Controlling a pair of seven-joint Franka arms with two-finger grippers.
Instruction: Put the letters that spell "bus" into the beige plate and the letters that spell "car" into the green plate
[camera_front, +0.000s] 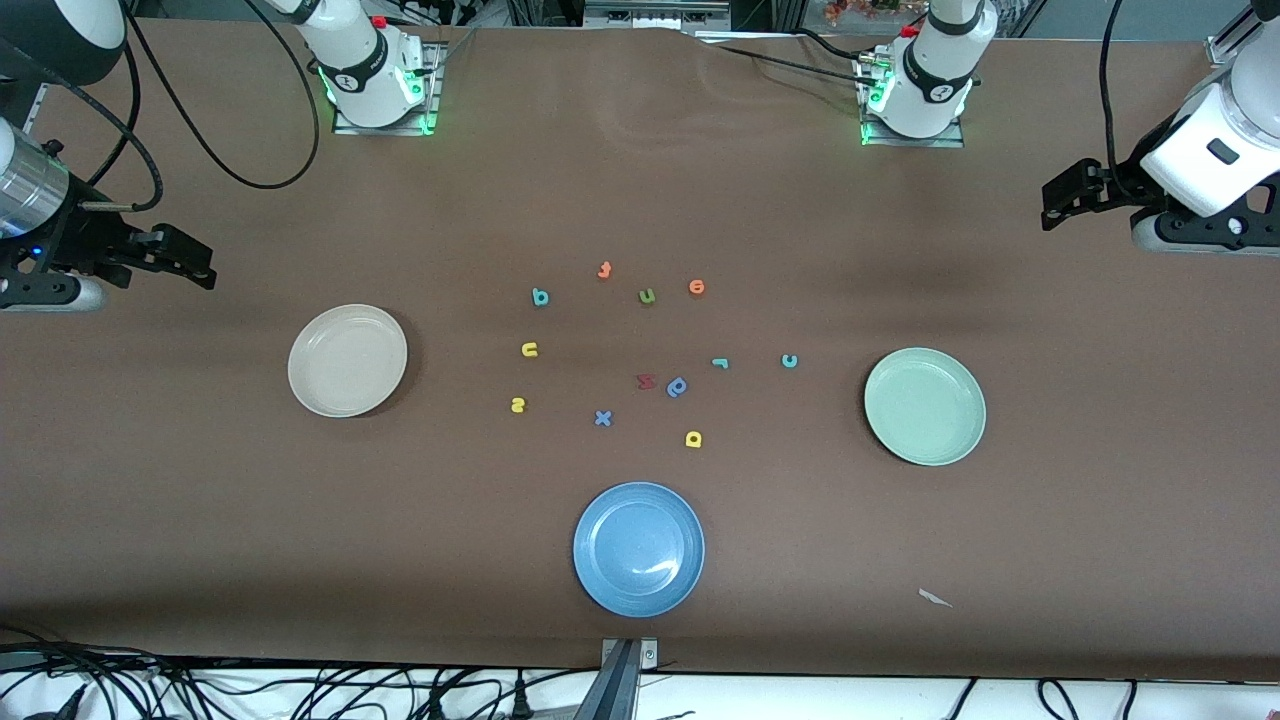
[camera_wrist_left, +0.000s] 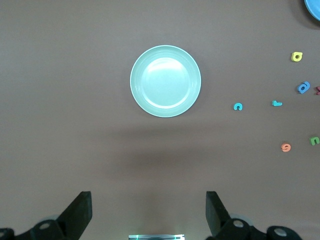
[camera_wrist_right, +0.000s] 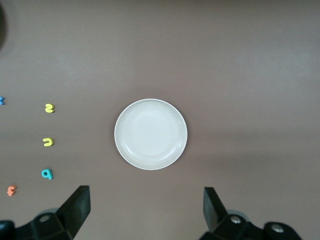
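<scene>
The beige plate (camera_front: 347, 360) (camera_wrist_right: 150, 134) lies toward the right arm's end, empty. Beside it on the cloth are the teal b (camera_front: 540, 296), yellow u (camera_front: 529, 349) and yellow s (camera_front: 517, 405). Toward the left arm's end lies the green plate (camera_front: 924, 406) (camera_wrist_left: 165, 81), also empty, with the teal c (camera_front: 789, 361), teal r (camera_front: 720, 362) and yellow a (camera_front: 693, 439) loose beside it. My right gripper (camera_front: 200, 264) (camera_wrist_right: 146, 194) hangs open high over the table's edge, holding nothing. The left gripper (camera_front: 1050, 205) (camera_wrist_left: 148, 200) is likewise open and empty at its own end.
A blue plate (camera_front: 639, 549) sits nearest the front camera, mid-table. Other loose letters lie in the middle: orange f (camera_front: 604, 270), green u (camera_front: 647, 296), an orange round letter (camera_front: 697, 287), a red letter (camera_front: 646, 381), a blue rounded letter (camera_front: 677, 387), blue x (camera_front: 602, 418). A paper scrap (camera_front: 935, 598) lies near the front edge.
</scene>
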